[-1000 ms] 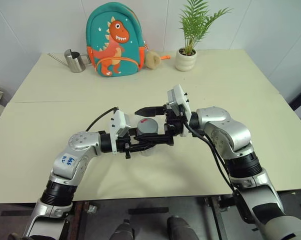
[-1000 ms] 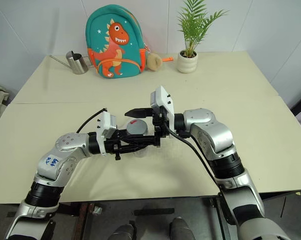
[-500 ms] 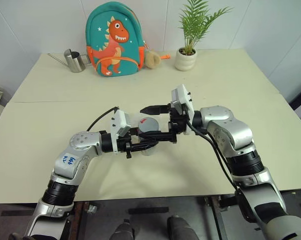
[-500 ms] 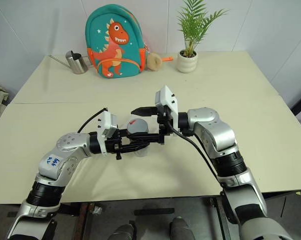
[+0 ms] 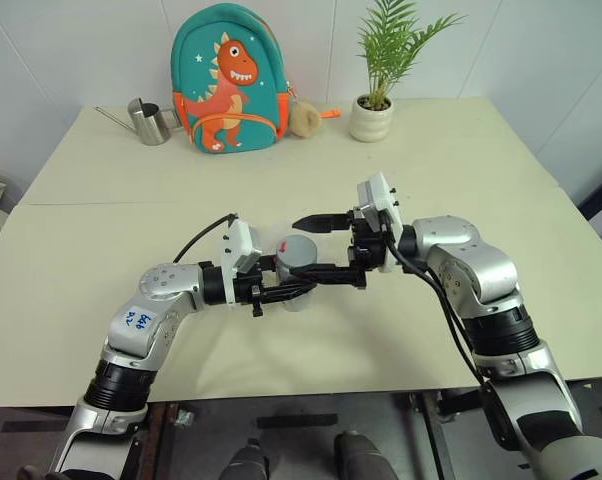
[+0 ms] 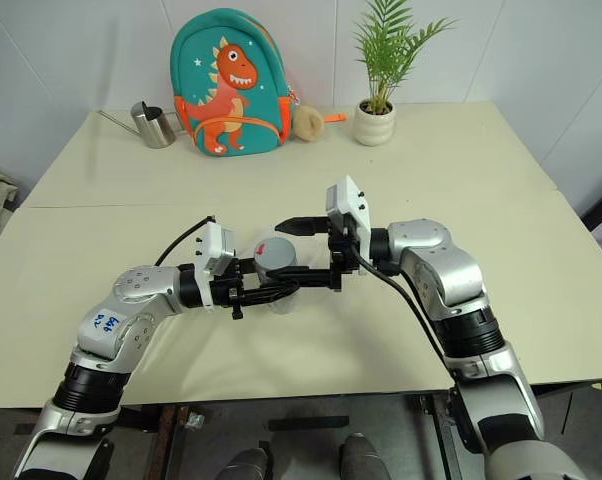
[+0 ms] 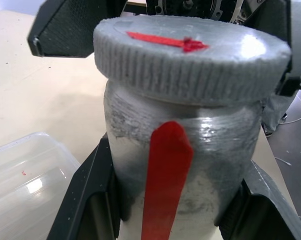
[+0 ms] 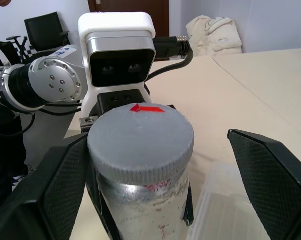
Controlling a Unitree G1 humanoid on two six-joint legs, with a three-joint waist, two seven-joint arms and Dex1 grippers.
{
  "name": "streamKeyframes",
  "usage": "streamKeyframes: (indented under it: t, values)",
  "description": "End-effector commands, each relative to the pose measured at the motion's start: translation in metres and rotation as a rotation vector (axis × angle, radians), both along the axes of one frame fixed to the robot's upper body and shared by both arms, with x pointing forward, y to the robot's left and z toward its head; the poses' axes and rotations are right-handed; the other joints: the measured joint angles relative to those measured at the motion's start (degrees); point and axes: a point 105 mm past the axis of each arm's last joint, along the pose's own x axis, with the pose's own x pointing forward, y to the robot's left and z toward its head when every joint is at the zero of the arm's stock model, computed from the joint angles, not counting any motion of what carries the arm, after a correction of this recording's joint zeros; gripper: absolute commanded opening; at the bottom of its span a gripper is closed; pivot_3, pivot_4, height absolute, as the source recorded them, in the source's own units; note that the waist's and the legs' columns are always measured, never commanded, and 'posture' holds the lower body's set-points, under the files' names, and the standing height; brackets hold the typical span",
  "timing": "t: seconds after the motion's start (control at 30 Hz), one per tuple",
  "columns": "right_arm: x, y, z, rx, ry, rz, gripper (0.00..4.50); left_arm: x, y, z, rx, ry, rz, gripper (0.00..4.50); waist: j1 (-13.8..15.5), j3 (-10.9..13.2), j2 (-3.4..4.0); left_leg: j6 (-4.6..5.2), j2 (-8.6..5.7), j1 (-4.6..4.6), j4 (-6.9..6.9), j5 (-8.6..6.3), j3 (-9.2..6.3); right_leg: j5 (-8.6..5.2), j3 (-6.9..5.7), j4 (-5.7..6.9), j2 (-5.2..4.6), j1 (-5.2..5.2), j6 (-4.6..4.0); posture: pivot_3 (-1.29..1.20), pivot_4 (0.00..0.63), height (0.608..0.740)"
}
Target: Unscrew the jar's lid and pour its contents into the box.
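Above the table [image 5: 101, 230], one jar [image 7: 185, 170] clamped in left pincer [image 5: 286, 288], one lid [image 8: 140, 137] on, right pincer [image 5: 321, 245] apart.

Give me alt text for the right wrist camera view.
A jar with its grey lid on stands between the right gripper's open black fingers, held from behind by the left gripper. A clear box lies on the table beside it.

Looks like an office or lab room set up for demos: big cream table [image 5: 461, 170] against white tiled walls [image 5: 71, 50], black office chairs [image 8: 45, 30] and a dark wood door [image 8: 130, 10] behind. Props on the table: dinosaur backpack [image 5: 226, 80], potted plant [image 5: 373, 105], steel watering can [image 5: 149, 121].
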Motion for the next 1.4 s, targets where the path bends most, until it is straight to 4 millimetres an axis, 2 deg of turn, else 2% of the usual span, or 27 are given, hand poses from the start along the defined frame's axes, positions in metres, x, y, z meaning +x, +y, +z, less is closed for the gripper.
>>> streamKeyframes:
  t: [0.03,0.2,0.6,0.7,0.83,1.03,1.13,1.23,1.4]
  values:
    - [-0.013,0.001,0.013,0.036,-0.035,0.063,4.49,-0.004,0.002,0.013,-0.009,-0.059,-0.01,1.9,-0.01,0.0,0.0,0.0,0.0,0.0,0.0,0.0,0.0,0.0,0.0,0.0,0.0,0.0,0.0,0.0,0.15,0.74]
    - [-0.02,0.008,0.019,0.048,-0.045,0.095,4.49,-0.004,0.004,0.012,-0.005,-0.056,-0.008,1.9,-0.01,0.0,0.0,0.0,0.01,0.0,0.0,0.0,0.0,0.0,0.0,0.01,0.01,-0.01,0.0,0.0,0.15,0.74]
    - [-0.017,0.017,0.016,0.039,-0.043,0.093,4.49,-0.006,0.002,0.012,-0.009,-0.053,-0.006,1.9,-0.01,0.0,0.0,0.0,0.0,0.0,0.01,0.0,0.0,0.0,-0.01,0.02,-0.01,-0.02,0.0,0.0,0.15,0.74]
    - [-0.017,0.017,0.016,0.036,-0.042,0.099,3.87,-0.006,0.001,0.011,-0.01,-0.054,-0.008,1.9,0.01,0.0,0.0,-0.01,0.01,0.0,0.01,0.0,0.0,0.0,-0.01,0.04,0.0,-0.02,-0.01,0.0,0.15,0.74]
    - [-0.017,0.017,0.016,0.039,-0.043,0.097,2.55,-0.006,0.001,0.012,-0.012,-0.055,-0.01,1.9,0.0,0.0,0.0,-0.01,0.0,0.0,0.02,0.0,0.01,0.0,-0.01,0.04,-0.01,-0.02,-0.01,0.0,0.15,0.74]
    - [-0.018,0.014,0.036,0.17,0.038,0.093,2.54,-0.006,0.002,0.01,-0.007,-0.052,-0.007,1.9,0.0,0.0,0.0,-0.01,0.02,0.0,0.01,0.01,0.0,0.01,-0.01,0.06,0.0,-0.04,-0.01,0.0,0.15,0.74]
    - [-0.016,0.003,0.044,0.248,0.109,0.07,2.54,-0.007,0.004,0.009,-0.006,-0.047,-0.002,1.9,0.09,0.0,0.0,-0.01,0.01,-0.01,0.01,0.01,0.0,0.01,-0.01,0.05,-0.02,-0.03,-0.01,0.0,0.15,0.74]
    - [-0.008,-0.008,0.045,0.268,0.122,0.001,2.54,-0.008,0.006,0.008,-0.007,-0.045,0.0,1.9,0.02,0.0,0.0,-0.01,0.0,-0.01,0.02,0.01,0.01,0.01,-0.03,0.05,-0.03,-0.03,-0.02,0.0,0.15,0.74]
    - [0.026,-0.05,0.019,0.212,0.081,-0.263,2.54,-0.007,0.011,0.01,-0.014,-0.048,0.017,1.9,0.16,0.0,0.0,0.0,-0.01,-0.01,0.03,0.0,0.02,0.01,-0.06,0.06,-0.03,-0.03,-0.02,0.0,0.15,0.74]
